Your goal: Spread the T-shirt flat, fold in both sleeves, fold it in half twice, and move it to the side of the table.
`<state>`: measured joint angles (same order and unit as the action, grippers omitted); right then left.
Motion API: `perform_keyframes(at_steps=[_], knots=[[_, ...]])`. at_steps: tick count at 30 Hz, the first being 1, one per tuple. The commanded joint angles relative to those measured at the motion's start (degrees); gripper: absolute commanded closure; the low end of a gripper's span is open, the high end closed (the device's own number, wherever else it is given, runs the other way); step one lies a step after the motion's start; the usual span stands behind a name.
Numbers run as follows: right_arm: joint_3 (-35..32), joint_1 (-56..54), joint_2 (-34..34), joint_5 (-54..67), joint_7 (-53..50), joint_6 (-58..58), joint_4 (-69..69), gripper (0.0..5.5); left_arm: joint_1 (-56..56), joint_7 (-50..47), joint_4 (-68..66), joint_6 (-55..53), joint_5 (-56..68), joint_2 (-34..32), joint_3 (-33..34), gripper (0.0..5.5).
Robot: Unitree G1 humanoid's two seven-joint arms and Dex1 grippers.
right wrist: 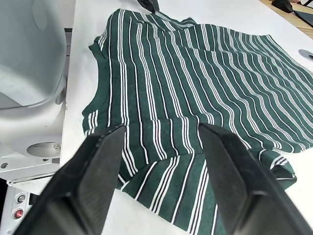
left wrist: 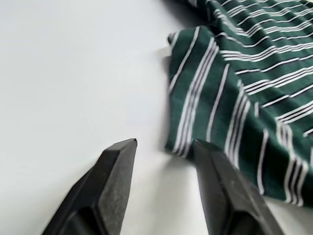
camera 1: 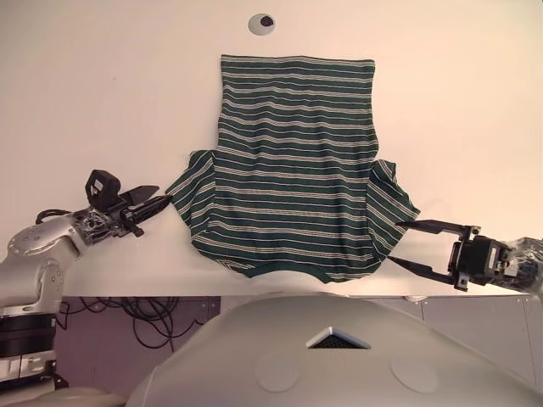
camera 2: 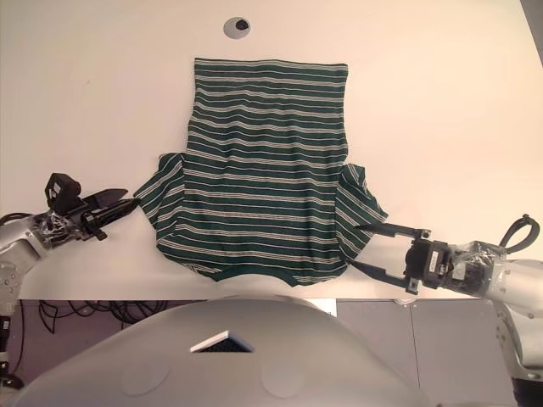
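Observation:
A dark green T-shirt (camera 1: 293,161) with white stripes lies spread on the white table (camera 1: 102,102), collar toward the near edge and hem at the far side. Both short sleeves stick out sideways. My left gripper (camera 1: 163,203) sits low at the tip of the left sleeve (camera 1: 191,191), partly open; in the left wrist view the gripper (left wrist: 166,143) has the sleeve's edge (left wrist: 195,98) just past its fingertips. My right gripper (camera 1: 395,243) is open wide at the right sleeve (camera 1: 390,199). The right wrist view shows its fingers (right wrist: 98,161) straddling the sleeve's lower edge.
A round grey grommet (camera 1: 263,23) sits in the table beyond the hem. The table's near edge (camera 1: 127,294) runs just below the collar, with cables (camera 1: 144,314) hanging under it at the left. Bare tabletop lies on both sides of the shirt.

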<state>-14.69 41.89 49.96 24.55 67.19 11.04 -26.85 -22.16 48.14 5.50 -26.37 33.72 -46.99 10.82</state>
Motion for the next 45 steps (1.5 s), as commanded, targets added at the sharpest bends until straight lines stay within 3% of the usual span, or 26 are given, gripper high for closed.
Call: perform_keyframes(at_steps=[1, 11, 13, 20, 26, 33, 38, 45], knots=[[0.0, -0.3, -0.8, -0.9, 0.0, 0.4, -0.2, 2.76, 0.6, -1.6, 2.9, -3.8, -1.1, 0.8, -0.9, 3.69], [0.5, -0.7, -1.1, -2.0, -0.3, 0.6, 0.0, 2.76, 1.0, -2.0, 4.4, -6.9, -2.1, 1.1, 0.0, 5.37], [0.6, -0.8, -1.2, -2.1, -0.4, 0.6, -0.1, 2.76, 0.8, -1.4, 3.5, -6.1, -2.9, 0.8, 0.3, 5.47], [1.0, -1.1, -1.2, -2.2, -0.5, 0.6, -0.3, 2.76, 1.4, 4.5, -0.4, -3.7, -1.8, -1.3, 6.0, 5.47], [1.2, -1.4, -1.1, -2.1, -0.7, 0.7, -0.4, 2.76, -1.1, 9.4, 2.4, 0.3, -4.5, -1.3, 4.7, 5.47], [1.3, -1.7, -1.3, -2.0, -1.0, 0.8, -0.6, 2.76, 1.3, 8.2, 11.4, -6.4, 4.1, 0.9, 7.9, 5.47], [1.7, -1.8, -1.3, -2.2, -1.4, 0.9, -0.6, 2.76, 3.4, 4.6, 18.4, -10.4, 6.0, 3.0, 3.2, 5.47], [3.4, -3.4, -1.7, -6.1, -3.0, 2.0, 2.6, 2.76, 8.0, 2.5, 16.0, -9.5, 2.9, 8.2, -6.6, 5.47]])
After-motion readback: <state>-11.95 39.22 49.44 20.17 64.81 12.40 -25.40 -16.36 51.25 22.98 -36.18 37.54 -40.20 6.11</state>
